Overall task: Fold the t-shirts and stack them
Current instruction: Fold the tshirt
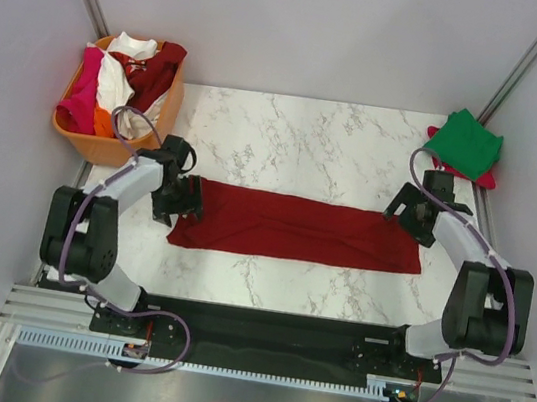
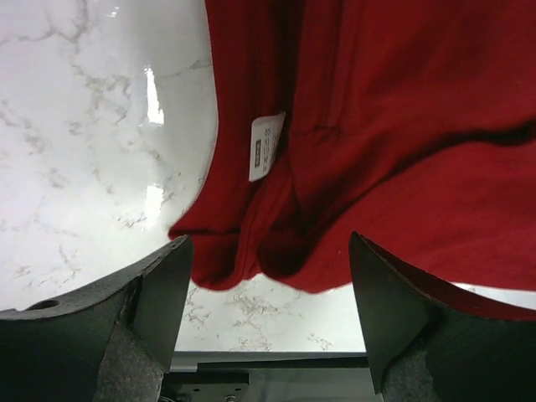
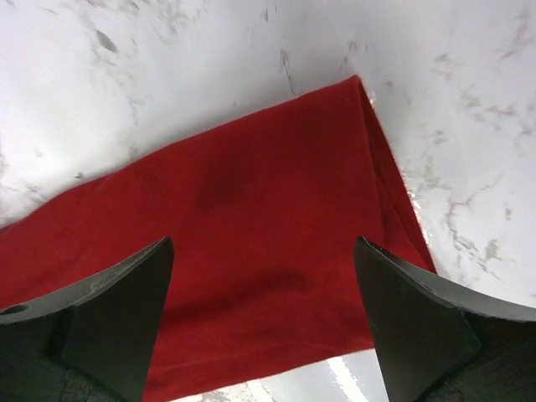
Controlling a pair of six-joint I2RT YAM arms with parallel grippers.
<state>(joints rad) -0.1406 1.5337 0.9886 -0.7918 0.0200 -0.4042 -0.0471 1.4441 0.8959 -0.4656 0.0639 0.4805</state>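
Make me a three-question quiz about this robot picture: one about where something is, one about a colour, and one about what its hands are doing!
1. Where is the orange basket?
A) far left
B) far right
C) between the arms

2. What colour is the top shirt of the far-right pile?
A) white
B) green
C) orange

3. How are the left gripper and right gripper over the dark red shirt?
A) both shut
B) one open, one shut
C) both open

Answers:
1 A: it sits at the far left in the top view.
2 B: it is plainly green.
3 C: each wrist view shows fingers spread wide, with the cloth lying loose below.
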